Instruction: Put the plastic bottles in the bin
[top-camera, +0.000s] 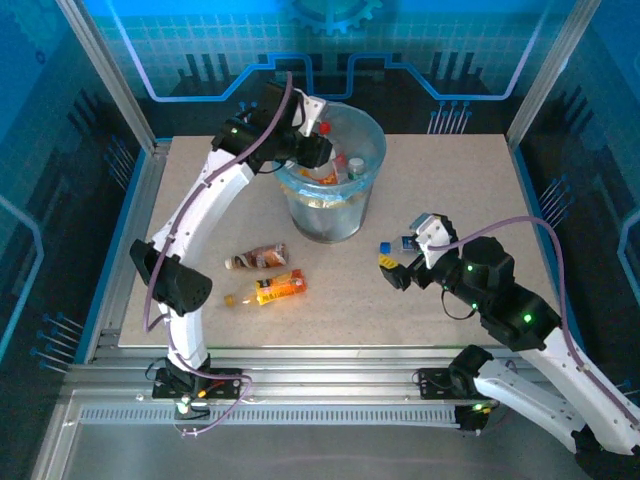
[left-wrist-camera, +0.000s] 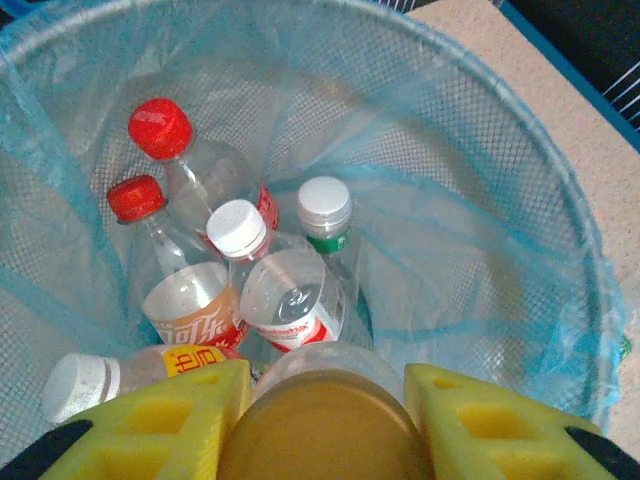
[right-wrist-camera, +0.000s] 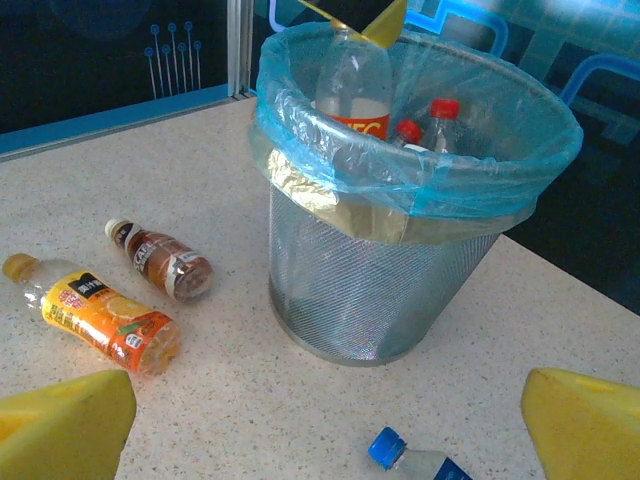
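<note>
Nearby, the right gripper (top-camera: 403, 256) gapes wide apart, a blue-capped bottle (right-wrist-camera: 400, 462) lying just ahead between its fingers. Farther off, the left gripper (left-wrist-camera: 325, 385) is clamped on an upright bottle (right-wrist-camera: 352, 85) directly over the bin (right-wrist-camera: 400, 290), so letting go should drop it in.

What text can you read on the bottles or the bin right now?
"EC": seemingly the end of a cut-off word, on the orange label of the held bottle over the bin.
Red-labelled bottle in the bin: white script, unreadable.
Orange bottle and brown bottle beside the bin: labels too blurred.
</note>
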